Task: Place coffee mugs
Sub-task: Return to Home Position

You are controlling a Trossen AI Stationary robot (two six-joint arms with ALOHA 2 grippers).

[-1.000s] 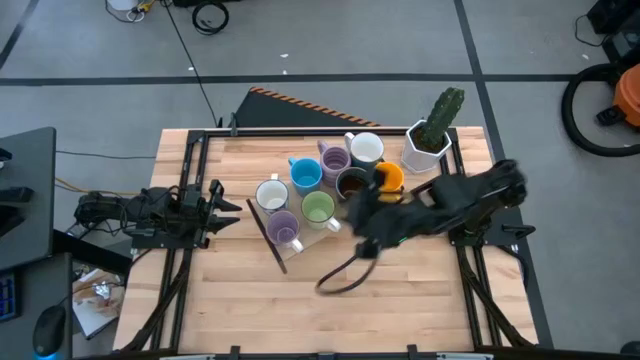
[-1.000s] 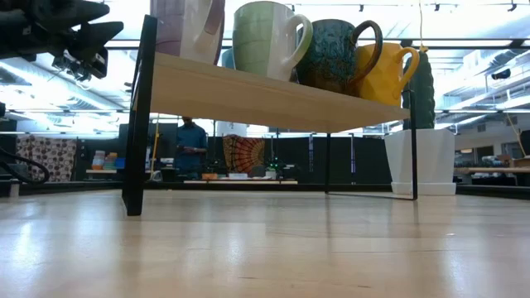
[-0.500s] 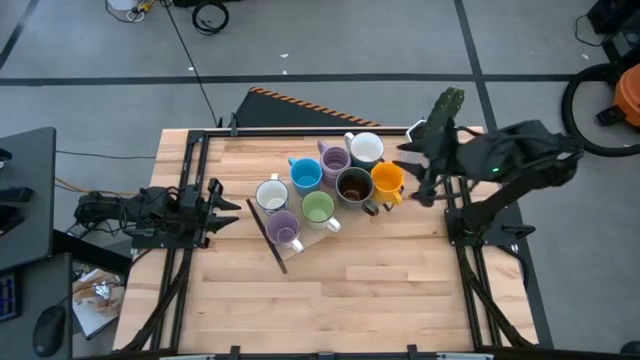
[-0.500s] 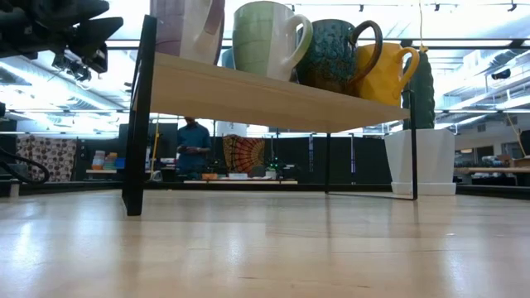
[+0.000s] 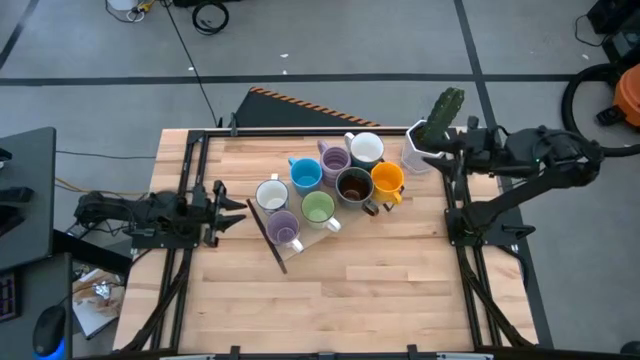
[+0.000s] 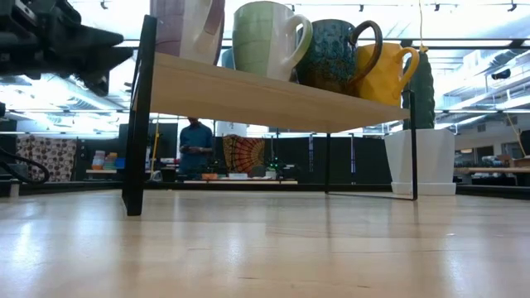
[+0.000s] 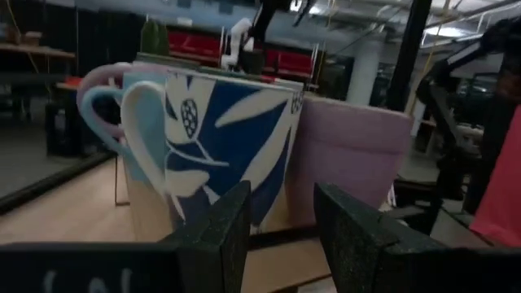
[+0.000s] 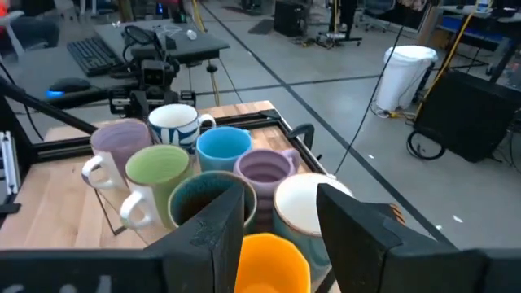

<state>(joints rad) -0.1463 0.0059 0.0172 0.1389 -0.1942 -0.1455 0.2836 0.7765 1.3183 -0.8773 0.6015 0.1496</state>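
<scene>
Found all eight coffee mugs packed together on the shelf, most touching a neighbour. Saw none left to place, so judged the retreat to home as the step in hand.

Noted the right gripper past the shelf's orange-mug end, just beside the cactus pot, jaws apart and empty. Noted the left gripper off the opposite end of the shelf, near the patterned white mug, jaws likewise apart and empty.

Hazards, as judged:
- Could have clipped the cactus pot or the orange mug through a low or wide swing of the right arm.
- Could have started a chain shove along the shelf, given the tight packing.
- Could have tipped an edge mug off the raised shelf onto the worktop.

Observed a pale wood worktop, bare beneath the shelf. Observed around it a grey floor with dark seams and cables, and far beyond the shelf a standing person.
</scene>
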